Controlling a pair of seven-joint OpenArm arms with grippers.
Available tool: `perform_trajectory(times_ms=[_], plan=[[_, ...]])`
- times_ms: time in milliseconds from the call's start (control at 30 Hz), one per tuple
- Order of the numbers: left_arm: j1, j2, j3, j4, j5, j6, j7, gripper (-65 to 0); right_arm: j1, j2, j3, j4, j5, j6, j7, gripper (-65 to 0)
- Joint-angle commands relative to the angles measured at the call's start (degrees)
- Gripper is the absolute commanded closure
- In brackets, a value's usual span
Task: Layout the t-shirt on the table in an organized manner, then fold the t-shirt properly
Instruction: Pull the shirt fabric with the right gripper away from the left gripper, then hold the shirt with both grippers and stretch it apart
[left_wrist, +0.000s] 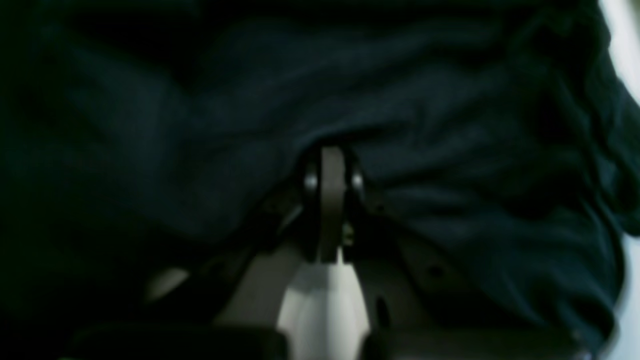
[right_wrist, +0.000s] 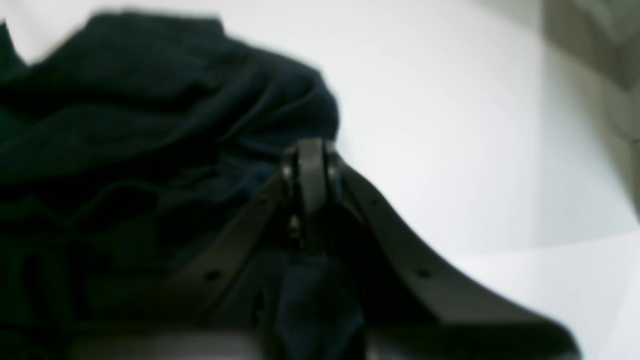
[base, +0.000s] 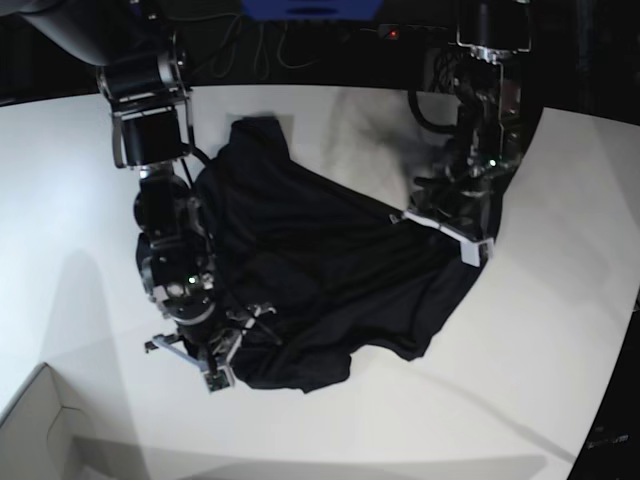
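Observation:
The black t-shirt (base: 320, 270) lies crumpled and partly spread across the middle of the white table (base: 560, 330). My left gripper (base: 425, 222) is at the shirt's right edge, where the cloth rises to a point. In the left wrist view the left gripper (left_wrist: 332, 152) is shut, its tips buried in folds of the t-shirt (left_wrist: 425, 125). My right gripper (base: 225, 350) is at the shirt's lower left edge. In the right wrist view the right gripper (right_wrist: 310, 147) is shut at the border of the t-shirt (right_wrist: 150, 115), with cloth beneath the fingers and the bare table (right_wrist: 450, 125) beyond.
The corner of a white box (base: 40, 420) sits at the lower left of the base view. Both arms reach in from the far side, where cables and dark equipment (base: 300, 30) lie behind the table's curved edge.

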Motion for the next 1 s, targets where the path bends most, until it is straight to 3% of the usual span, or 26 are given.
perform_trajectory(times_ms=[0, 133, 400, 667, 767, 867, 967], plan=[[-1.67, -0.56, -1.30, -1.82, 1.96, 1.41, -1.45, -0.4, 0.86, 0.34, 0.22, 2.06, -0.10, -0.18, 0.54, 0.0], [-6.07, -2.23, -4.82, -10.35, 3.10, 1.41, -5.58, -0.4, -1.95, 1.30, 0.31, 6.89, -0.10, -0.18, -1.84, 0.0], [-18.37, -7.16, -4.73, -27.23, 3.02, 1.41, -11.65, -0.4, -9.07, 2.01, 0.05, 13.75, -0.10, -0.09, -5.35, 0.0], [-25.58, -9.27, -4.82, -30.39, 2.84, 1.41, -12.88, -0.4, -16.19, -0.02, -2.68, 19.82, -0.10, -0.09, -7.29, -0.8], [-25.93, -9.27, -4.73, -30.39, 3.10, 1.41, -12.88, -0.4, -18.66, -1.42, -4.26, 21.93, -0.10, -0.09, -7.29, -10.6], [-25.85, -9.27, -4.64, -30.66, 3.10, 1.41, -12.88, -0.4, -21.82, -2.57, -5.49, 24.30, -0.19, -0.09, -7.29, -25.1], [-25.76, -9.27, -4.64, -31.10, 3.10, 1.41, -13.14, -0.4, -23.40, -2.83, -6.72, 24.83, -0.19, -0.18, -7.11, -34.1]])
